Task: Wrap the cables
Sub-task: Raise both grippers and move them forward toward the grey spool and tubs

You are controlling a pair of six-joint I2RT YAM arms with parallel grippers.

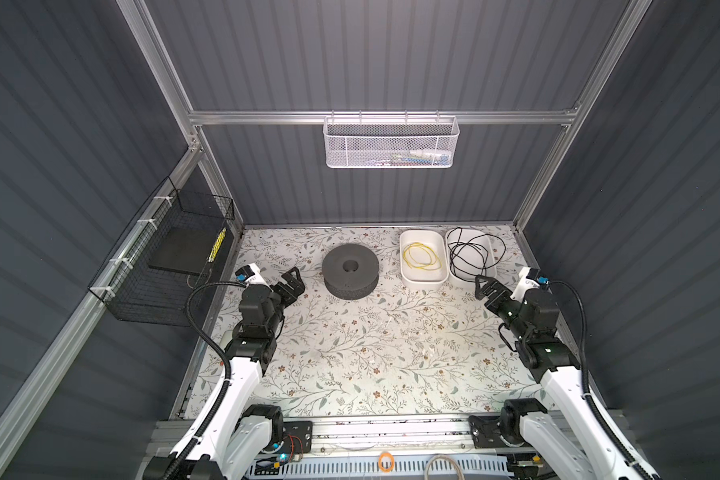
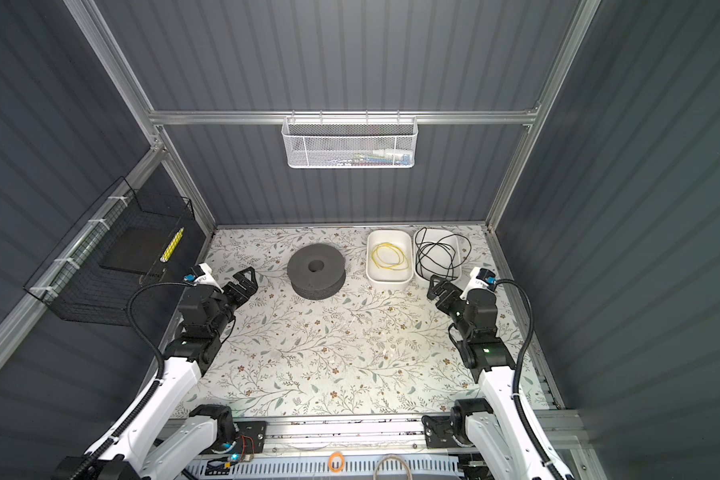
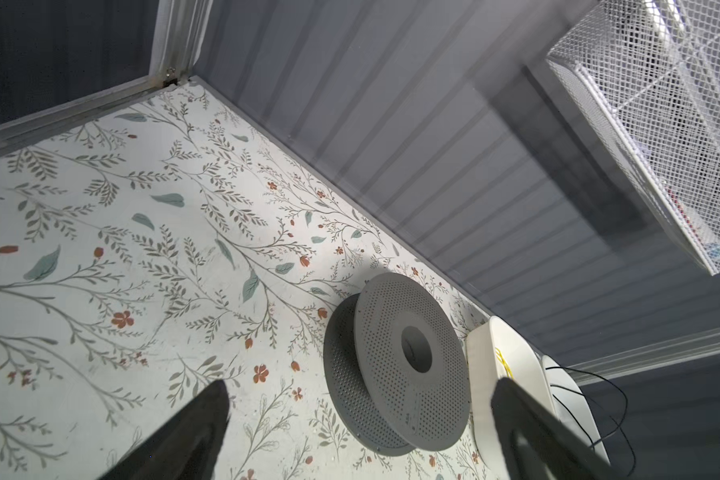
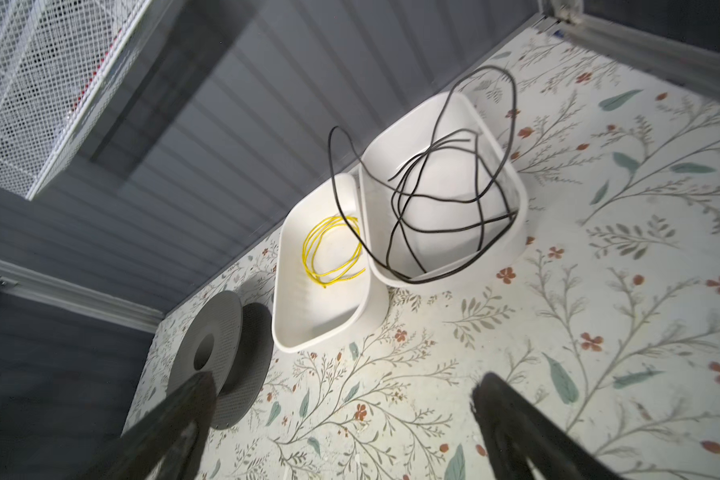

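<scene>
The thin bright yellow wire point(image 1: 422, 256) lies in a few loose, springy loops on the floor of a white rounded-rectangular plastic tray point(image 1: 404, 277). Taking the back wall as 12 o'clock in both top views, it sits at about 1 o'clock from the table's centre. Nothing touches it, and both of its ends appear to lie inside the tray. At 3 o'clock of that tray, touching or nearly touching it, is a second white plastic tray point(image 1: 454, 278). It holds a thin black cable point(image 1: 472, 257) in an untidy tangle, with loops rising over the rim at 12 and 3 o'clock and one arching toward the yellow wire's tray. At 9 o'clock of the yellow wire, clear of the trays, a dark grey perforated spool point(image 1: 350, 271) lies flat on the floral-patterned table point(image 1: 371, 353). Its core is bare, with no turns on it. The right gripper point(image 1: 482, 287) hangs near the 6 o'clock rim of the black cable's tray. Its jaws are spread wide and hold nothing. The left gripper point(image 1: 295, 281) stands at about 9 o'clock of the spool, close to it but not touching, also spread wide and holding nothing. Assessment: the wrapping has not begun. No wire is grasped, lifted or wound, and the spool is presumably the intended carrier. Every step is left to do: take a wire end, draw the wire from its tray, anchor it and lay on the turns. The wire's thinness and springiness are likely to make the first pinch hard.
</scene>
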